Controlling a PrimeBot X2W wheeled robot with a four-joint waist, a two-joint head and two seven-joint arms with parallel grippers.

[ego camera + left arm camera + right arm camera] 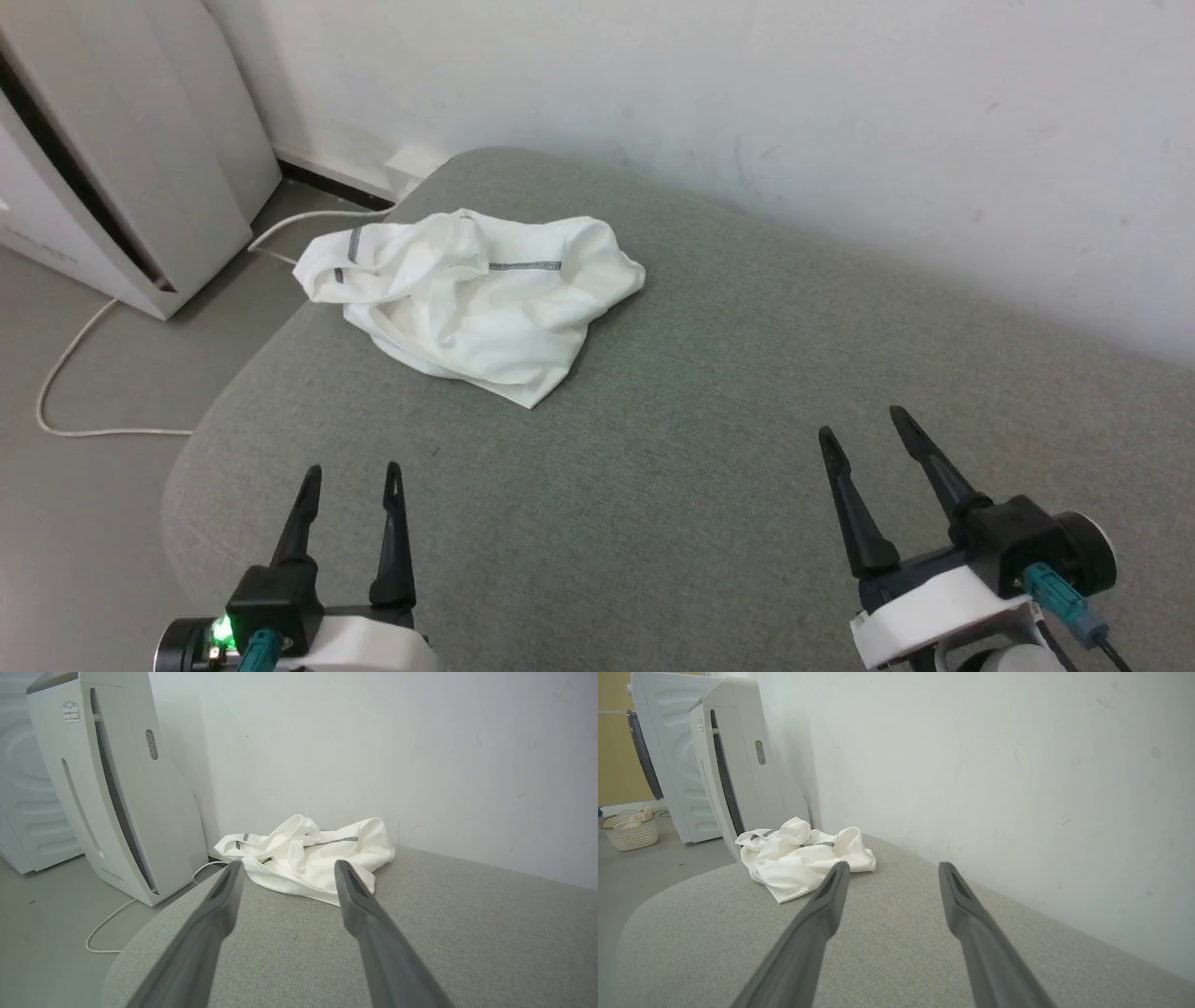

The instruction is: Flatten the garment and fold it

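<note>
Crowding the garment (467, 299) are wall (747, 112), appliance (121, 140), cable (121, 432) (left end effector (353, 469), right end effector (862, 422) apart).

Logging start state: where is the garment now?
In the head view, the garment lies crumpled at the far left corner of the grey cushion, near the wall.

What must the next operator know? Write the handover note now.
Left gripper: open, empty, above the near left of the grey cushion.
Right gripper: open, empty, above its near right.
Shirt: crumpled in a heap at the cushion's far left corner, near the wall; neither gripper touches it.
Done: nothing yet.
Left: grasp, spread flat, fold.
</note>
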